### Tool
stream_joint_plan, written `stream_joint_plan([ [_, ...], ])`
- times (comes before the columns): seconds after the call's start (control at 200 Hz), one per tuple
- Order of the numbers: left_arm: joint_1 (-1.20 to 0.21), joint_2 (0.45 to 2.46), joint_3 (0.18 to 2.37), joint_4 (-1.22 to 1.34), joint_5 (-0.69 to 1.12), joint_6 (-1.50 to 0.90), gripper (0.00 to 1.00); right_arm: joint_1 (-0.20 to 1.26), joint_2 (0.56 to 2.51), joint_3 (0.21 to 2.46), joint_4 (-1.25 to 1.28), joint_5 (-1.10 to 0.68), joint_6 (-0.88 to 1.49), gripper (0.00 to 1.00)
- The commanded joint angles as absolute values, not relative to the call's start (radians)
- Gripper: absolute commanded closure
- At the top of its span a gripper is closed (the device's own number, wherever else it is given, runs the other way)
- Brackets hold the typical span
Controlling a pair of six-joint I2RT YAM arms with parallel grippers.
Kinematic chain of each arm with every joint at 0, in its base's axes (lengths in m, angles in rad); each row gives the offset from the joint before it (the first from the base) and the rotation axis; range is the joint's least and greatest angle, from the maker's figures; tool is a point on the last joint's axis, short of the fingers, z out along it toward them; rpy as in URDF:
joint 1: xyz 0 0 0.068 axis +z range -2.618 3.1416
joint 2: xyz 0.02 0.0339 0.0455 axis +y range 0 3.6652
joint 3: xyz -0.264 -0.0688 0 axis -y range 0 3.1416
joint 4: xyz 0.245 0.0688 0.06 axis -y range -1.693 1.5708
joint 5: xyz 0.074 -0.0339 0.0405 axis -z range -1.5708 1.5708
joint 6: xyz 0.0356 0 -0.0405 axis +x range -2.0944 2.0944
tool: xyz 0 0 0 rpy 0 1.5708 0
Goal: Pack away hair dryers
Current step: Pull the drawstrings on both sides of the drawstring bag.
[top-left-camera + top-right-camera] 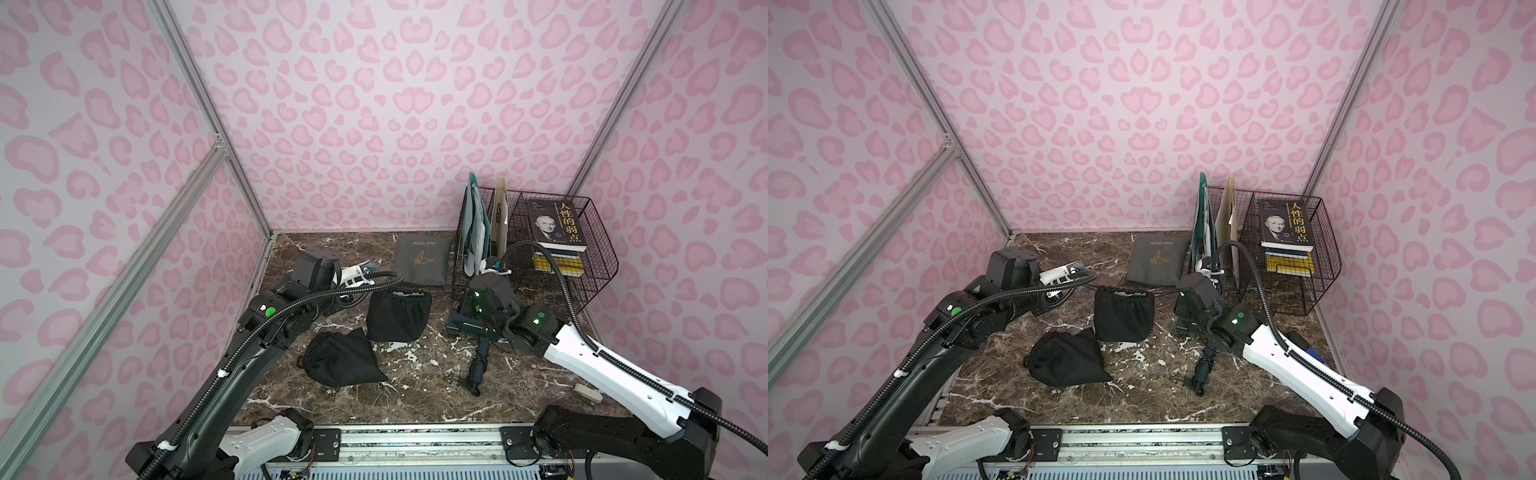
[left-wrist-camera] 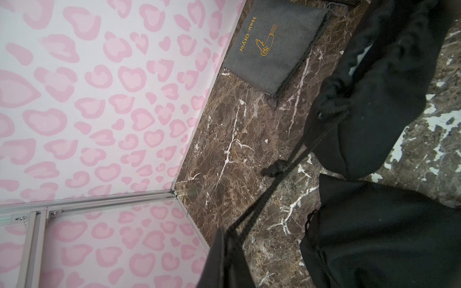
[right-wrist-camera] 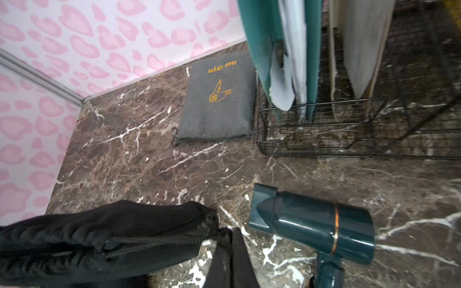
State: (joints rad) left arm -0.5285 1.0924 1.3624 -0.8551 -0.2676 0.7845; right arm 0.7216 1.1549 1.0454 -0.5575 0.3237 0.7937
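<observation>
A dark teal hair dryer (image 3: 311, 224) with a thin gold band lies on the marble beside my right wrist. It also shows in a top view (image 1: 463, 326), with its bundled black cord (image 1: 478, 365) trailing toward the front. A black drawstring pouch (image 1: 397, 316) stands mid-table, and a sliver of white shows at its mouth. My left gripper (image 2: 225, 233) is shut on the pouch's drawstring (image 2: 294, 162), which runs taut to the pouch. My right gripper (image 3: 230, 234) is shut on the cord at the pouch's opposite corner (image 3: 209, 219). A second black pouch (image 1: 340, 361) lies bulging in front.
A flat grey pouch printed "Hair Dryer" (image 1: 422, 259) lies by the back wall. A black wire rack (image 1: 582, 270) with books and upright folders (image 1: 476, 224) fills the back right corner. A small pale block (image 1: 586, 392) sits under the right arm.
</observation>
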Motion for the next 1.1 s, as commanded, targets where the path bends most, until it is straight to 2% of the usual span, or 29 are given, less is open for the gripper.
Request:
stream_joint_plan([
  [0.0, -0.501, 1.072, 1.348, -0.802, -0.274, 0.801, 0.99, 0.680, 1.125, 1.024, -0.602, 0.393, 0.801, 1.00],
  [0.56, -0.355, 0.981, 1.252, -0.816, -0.180, 0.841, 0.98, 0.458, 0.959, 0.967, -0.645, 0.358, 0.757, 1.00],
  [1.095, -0.265, 0.957, 1.214, -0.819, -0.112, 0.840, 0.98, 0.353, 0.884, 0.916, -0.653, 0.301, 0.724, 1.00],
])
